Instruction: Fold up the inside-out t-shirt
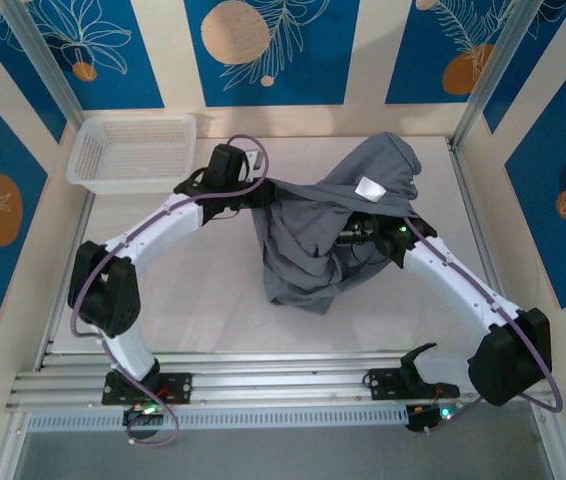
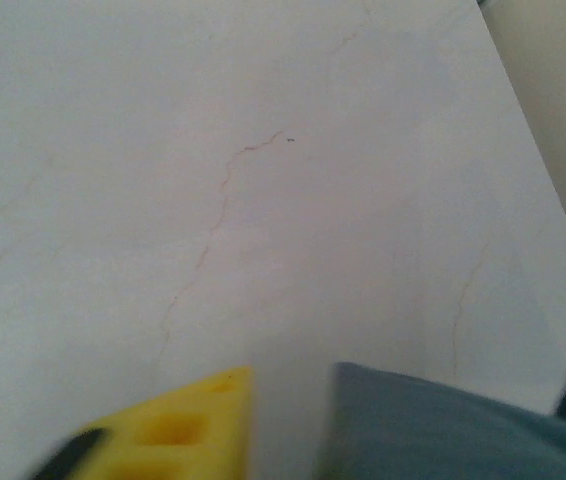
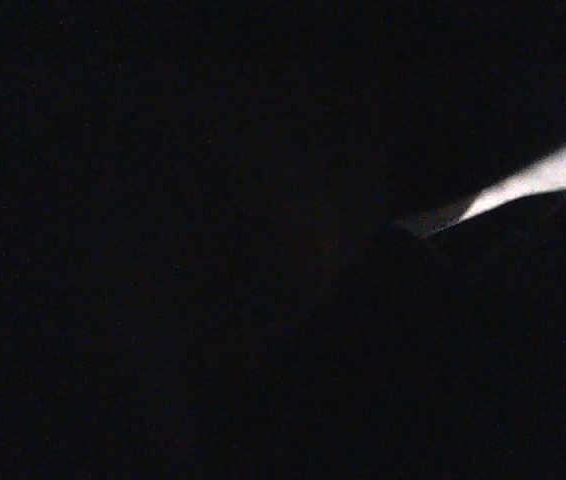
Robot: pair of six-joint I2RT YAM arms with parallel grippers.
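The inside-out t-shirt [image 1: 313,240], dark grey, stands in a raised tent-like heap at mid-table with a small white tag [image 1: 368,187] showing near its top. My right arm reaches into it from the right and the cloth hides its gripper; the right wrist view is dark except for a sliver of light. My left gripper [image 1: 261,195] sits at the shirt's upper left edge. In the left wrist view, one yellow finger [image 2: 193,425] stands apart from a fold of the t-shirt [image 2: 443,430] that lies over the other side, with bare table showing in the gap.
A white mesh basket [image 1: 128,150] stands at the back left corner. Metal frame posts and patterned walls close in the table [image 1: 203,290] on three sides. A rail runs along the near edge by the arm bases.
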